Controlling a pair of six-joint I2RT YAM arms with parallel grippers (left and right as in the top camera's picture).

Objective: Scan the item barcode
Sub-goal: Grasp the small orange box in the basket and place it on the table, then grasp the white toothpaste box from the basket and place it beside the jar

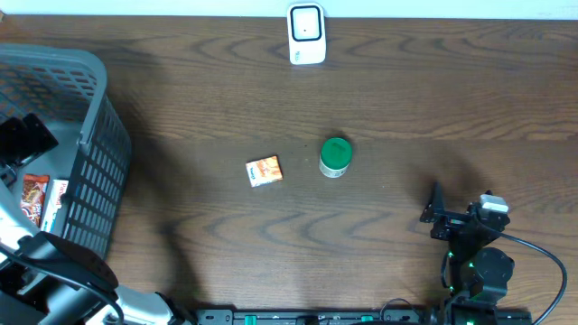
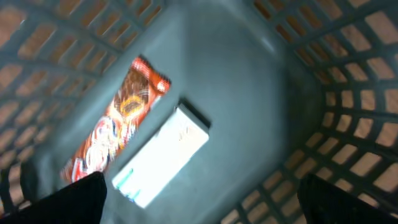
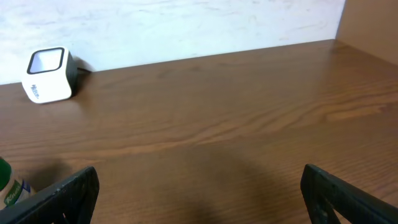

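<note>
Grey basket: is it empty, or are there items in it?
Not empty: the grey basket holds a red-orange packet and a white box, side by side on its floor.

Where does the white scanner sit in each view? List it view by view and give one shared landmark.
Overhead: the scanner stands at the top centre.
Left wrist: not in it; only the inside of the basket shows.
Right wrist: the scanner is at upper left, by the wall.
Shared landmark: the green-lidded jar, mid-picture overhead, at the bottom left edge in the right wrist view.
</note>
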